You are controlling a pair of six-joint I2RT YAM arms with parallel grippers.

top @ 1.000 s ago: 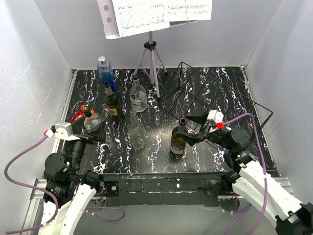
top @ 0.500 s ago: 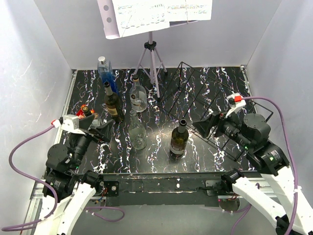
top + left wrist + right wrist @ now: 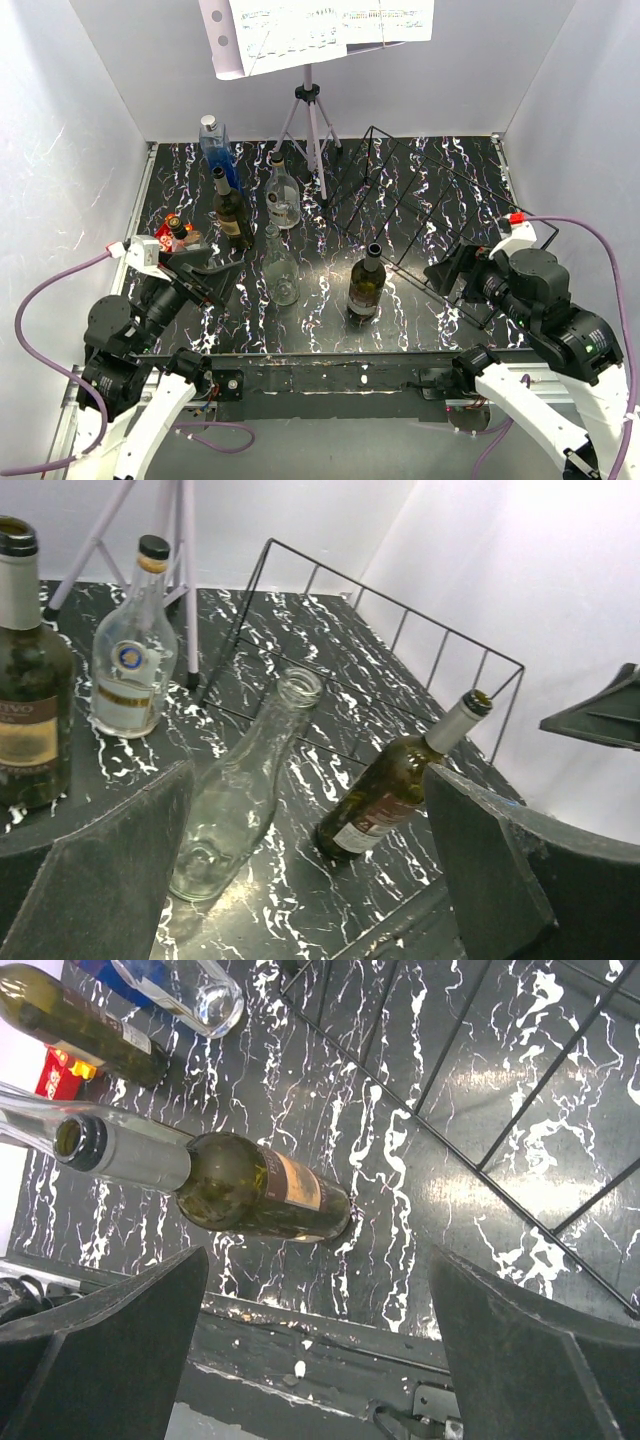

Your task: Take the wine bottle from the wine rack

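A dark green glass wine bottle with a pale foil neck and a brown label (image 3: 366, 290) stands upright on the black, white-veined marble-pattern table (image 3: 420, 320), off the rack and on its own base. The large black thin-wire wine rack (image 3: 440, 205) sits behind it and to its right; bottle and rack are near each other but not touching. The right pincer (image 3: 455, 278) hangs to the right of the bottle over the rack's near bars, apart from the bottle, its jaws spread wide and released, gripping nothing. Its wrist camera looks down between the two dark fingers (image 3: 100, 1340) onto the bottle's open mouth and the table. The left pincer (image 3: 200, 272) is raised over the table's left side, likewise spread wide and released. A clear glass empty bottle (image 3: 280, 272) stands between it and the wine bottle. Further back stand a clear labelled bottle with a dark cap (image 3: 283, 195), a dark bottle (image 3: 232, 212) and a blue-tinted bottle (image 3: 215, 145). A small dark-capped bottle (image 3: 178, 230) stands just beside the left arm. At the rear a grey tripod music stand (image 3: 312, 110) carries white sheet music (image 3: 330, 22).
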